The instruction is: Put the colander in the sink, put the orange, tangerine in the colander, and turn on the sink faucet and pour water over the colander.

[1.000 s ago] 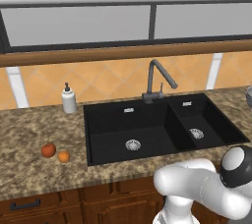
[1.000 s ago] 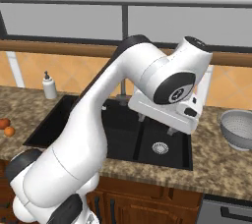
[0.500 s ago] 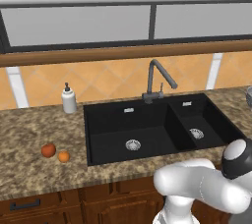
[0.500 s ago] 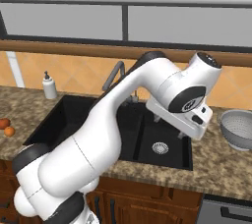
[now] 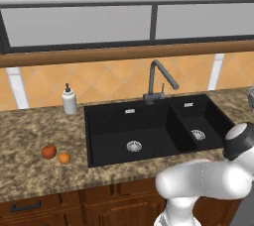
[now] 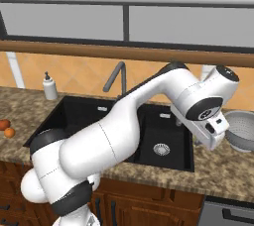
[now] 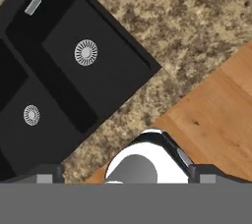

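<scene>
The silvery perforated colander (image 6: 242, 132) stands on the granite counter right of the black two-basin sink (image 6: 74, 116), its left side hidden behind my hand (image 6: 212, 130). A sliver of the colander (image 5: 250, 93) shows at the picture's right edge. The orange and tangerine lie side by side left of the sink: a larger reddish fruit (image 5: 48, 151) and a smaller orange one (image 5: 64, 158). The dark faucet (image 5: 159, 77) rises behind the sink, with no water running. My gripper (image 7: 126, 175) is open and holds nothing, looking down on the small basin's drain (image 7: 85, 52) and the counter.
A white soap dispenser (image 5: 69, 100) stands at the back left of the sink. Speckled granite counter (image 7: 197, 26) runs right of the small basin. Wooden cabinet fronts (image 5: 99, 205) sit below the counter edge. A window ledge (image 5: 124, 54) runs above the tiled wall.
The arm has swung to the right: my hand has gone from above the small basin to the counter just left of the colander. Fruits and colander have not moved.
</scene>
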